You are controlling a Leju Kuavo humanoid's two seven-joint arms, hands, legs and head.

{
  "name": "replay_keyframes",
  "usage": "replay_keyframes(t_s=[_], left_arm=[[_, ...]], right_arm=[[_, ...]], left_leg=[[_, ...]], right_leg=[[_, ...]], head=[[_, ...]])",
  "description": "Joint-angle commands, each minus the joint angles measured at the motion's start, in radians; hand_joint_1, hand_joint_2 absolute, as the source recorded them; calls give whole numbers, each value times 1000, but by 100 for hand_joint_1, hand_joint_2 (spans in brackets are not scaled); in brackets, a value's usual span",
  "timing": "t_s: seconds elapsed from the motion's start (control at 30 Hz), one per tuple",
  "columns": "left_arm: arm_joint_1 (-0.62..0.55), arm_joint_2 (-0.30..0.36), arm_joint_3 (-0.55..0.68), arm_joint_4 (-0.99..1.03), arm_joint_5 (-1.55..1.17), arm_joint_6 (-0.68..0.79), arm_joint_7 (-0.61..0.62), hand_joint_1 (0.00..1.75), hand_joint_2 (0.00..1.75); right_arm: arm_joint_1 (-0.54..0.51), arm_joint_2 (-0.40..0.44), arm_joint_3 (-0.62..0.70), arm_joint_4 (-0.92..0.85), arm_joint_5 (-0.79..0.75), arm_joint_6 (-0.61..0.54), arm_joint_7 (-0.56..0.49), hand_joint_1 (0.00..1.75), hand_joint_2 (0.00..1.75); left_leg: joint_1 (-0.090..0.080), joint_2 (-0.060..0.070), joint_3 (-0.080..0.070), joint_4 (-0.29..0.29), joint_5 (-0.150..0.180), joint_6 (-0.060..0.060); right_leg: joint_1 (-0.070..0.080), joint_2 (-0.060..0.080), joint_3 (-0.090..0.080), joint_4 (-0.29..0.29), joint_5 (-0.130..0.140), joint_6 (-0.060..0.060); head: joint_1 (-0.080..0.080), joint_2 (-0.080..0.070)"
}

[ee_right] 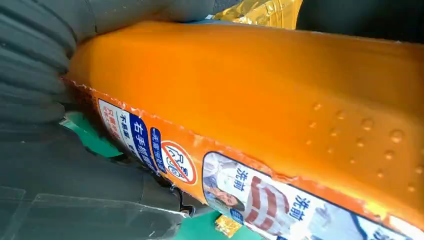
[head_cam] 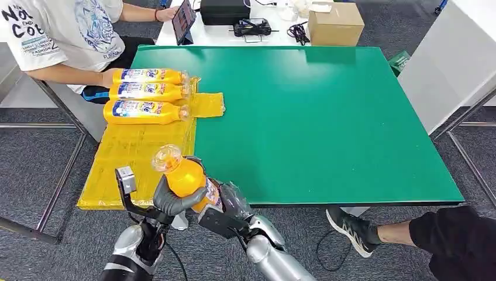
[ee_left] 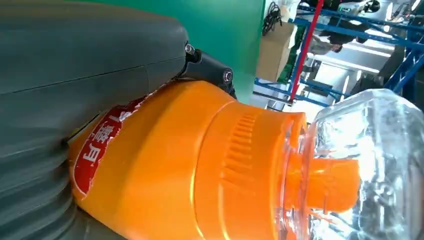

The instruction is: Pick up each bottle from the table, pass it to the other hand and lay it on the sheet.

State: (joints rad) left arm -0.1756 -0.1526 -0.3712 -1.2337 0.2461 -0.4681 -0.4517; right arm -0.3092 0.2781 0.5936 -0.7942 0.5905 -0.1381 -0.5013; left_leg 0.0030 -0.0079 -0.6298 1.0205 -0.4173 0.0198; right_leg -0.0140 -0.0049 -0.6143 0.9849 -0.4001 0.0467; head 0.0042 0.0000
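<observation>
Surface: green flat surface on grey carpet floor; everything below is placed relative to it.
Sheet: yellow crinkled plastic sheet covers the left side of the green surface, from the far part down to the near edge.
Laid bottles: three orange plastic bottles with blue and white labels lie side by side on the far part of the sheet, caps toward the middle of the surface.
Held bottle: orange plastic bottle with clear cap is in the air over the near left edge of the surface, tilted, cap up and to the left.
Left hand: left hand has its grey fingers wrapped around the body of the bottle.
Right hand: right hand grips the lower part of the same bottle, close against the left hand.
Person: seated person in white printed shirt is beyond the far left corner.
Box: brown cardboard box stands on a white table behind the far edge.
</observation>
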Motion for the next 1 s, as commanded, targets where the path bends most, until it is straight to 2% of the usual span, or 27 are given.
replay_keyframes(t_s=[0.03, 0.17, 0.23, 0.3, 0.33, 0.37, 0.4, 0.43, 0.6, 0.67, 0.73, 0.77, 0.93, 1.0], left_arm=[[-67, 3, 21, -2, 5, 12, 0, 175, 175], [-67, 3, 21, -2, 5, 12, 0, 175, 175], [-67, 3, 21, -2, 5, 12, 0, 175, 175], [-72, -3, 40, -6, -11, 39, -10, 175, 175], [-78, -2, 51, -7, -10, 47, -11, 175, 175], [-87, -4, 75, -10, -15, 74, -10, 175, 175], [-93, -4, 92, -15, -20, 94, -12, 175, 175], [-101, -3, 115, -24, -30, 122, -13, 175, 175], [-149, 13, 186, -81, -281, 358, -64, 175, 175], [-179, 21, 208, -72, -420, 486, -87, 175, 175], [-214, 30, 220, -41, -518, 568, -93, 175, 175], [-229, 33, 227, -23, -571, 618, -101, 175, 175], [-288, 38, 265, 98, -650, 681, -113, 175, 175], [-304, 52, 257, 137, -736, 759, -118, 175, 175]], right_arm=[[-6, -20, 51, 69, 13, -6, 17, 155, 175], [-6, -20, 51, 69, 13, -6, 17, 155, 175], [-6, -20, 51, 69, 13, -6, 17, 155, 175], [-9, -22, 48, 69, 21, -12, 27, 147, 175], [-9, -24, 44, 67, 21, -18, 29, 66, 175], [-8, -23, 29, 57, 19, -43, 37, 0, 175], [-6, -20, 16, 48, 13, -56, 41, 0, 175], [-6, -21, 1, 27, 9, -74, 48, 0, 0], [25, -43, -87, -196, -43, -117, 69, 0, 0], [45, -55, -123, -316, -69, -137, 70, 0, 0], [59, -68, -142, -423, -83, -154, 68, 0, 0], [59, -75, -142, -458, -82, -157, 68, 0, 0], [83, -90, -132, -577, -81, -183, 58, 0, 0], [91, -91, -125, -599, -89, -195, 44, 0, 0]], left_leg=[[1, -1, 2, 0, -1, -1], [1, -2, 6, 0, -2, -1], [1, -2, 3, -1, -1, -1], [1, -2, 5, 0, -2, -1], [1, -2, 4, 0, -1, -1], [1, -2, 3, 0, -1, -1], [1, -2, 6, -1, -2, -1], [1, -2, 3, 0, -1, -1], [1, -1, -1, 1, 0, -1], [1, 0, 4, 2, -2, -1], [1, -2, -1, 1, 1, -1], [1, -2, 2, 1, -1, -1], [1, -3, 3, 1, -1, -1], [1, -2, 5, 0, -1, -1]], right_leg=[[1, -2, 3, 0, -1, -1], [1, -2, 7, -1, -3, -2], [1, -2, 3, -1, -1, -1], [1, -2, 6, -1, -2, -2], [1, -2, 4, -1, -2, -2], [1, -2, 4, -1, -1, -1], [1, -2, 7, -1, -2, -2], [1, -2, 4, -1, -2, -2], [1, -1, 0, 1, 0, -1], [1, 0, 4, 2, -2, -2], [1, -2, 0, 1, -1, -1], [1, -2, 3, 2, -2, -2], [1, -3, 4, 1, -2, -2], [1, -3, 6, 0, -2, -2]], head=[[0, 0], [0, 0], [0, 0], [0, 0], [0, 0], [0, 0], [0, 0], [0, 0], [1, 0], [0, 0], [0, 0], [0, 0], [0, 0], [0, 0]])
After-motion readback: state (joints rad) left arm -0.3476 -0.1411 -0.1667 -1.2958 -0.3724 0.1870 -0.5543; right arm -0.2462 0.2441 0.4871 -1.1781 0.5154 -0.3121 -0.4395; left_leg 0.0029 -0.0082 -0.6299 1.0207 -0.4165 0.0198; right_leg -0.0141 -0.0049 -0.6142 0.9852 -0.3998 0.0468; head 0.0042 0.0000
